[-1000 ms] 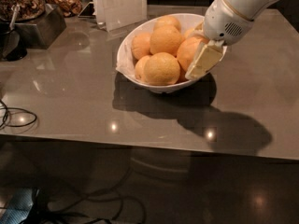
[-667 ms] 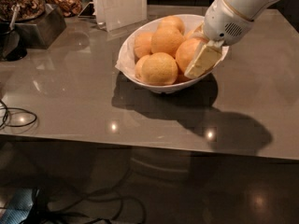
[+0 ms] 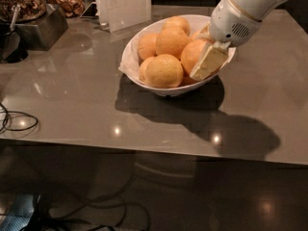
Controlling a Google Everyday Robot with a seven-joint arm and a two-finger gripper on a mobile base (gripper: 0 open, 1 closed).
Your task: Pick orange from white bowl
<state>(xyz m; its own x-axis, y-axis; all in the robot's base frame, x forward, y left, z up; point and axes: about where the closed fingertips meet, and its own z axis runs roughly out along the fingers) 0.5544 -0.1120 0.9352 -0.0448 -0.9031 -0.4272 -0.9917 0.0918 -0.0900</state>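
Observation:
The white bowl (image 3: 129, 61) stands on the grey table and holds several oranges. The orange (image 3: 190, 53), larger and deeper in colour than the others, lies at the bowl's right side. My gripper (image 3: 203, 64) reaches down from the upper right into the right side of the bowl. One cream finger (image 3: 210, 60) lies flat against the orange's near right side. The other finger is hidden behind the orange. The gripper looks closed on this orange, which still rests in the bowl among the paler oranges (image 3: 163, 71).
A white card stand (image 3: 124, 5) stands just behind the bowl. A dark metal box (image 3: 38, 25) with dried stuff sits at the back left. A black cable (image 3: 17, 121) lies at the left edge. The table's front edge runs along the lower middle.
The gripper's finger has shifted very slightly left against the orange. The front pale orange has nudged a little. The bowl stays in place.

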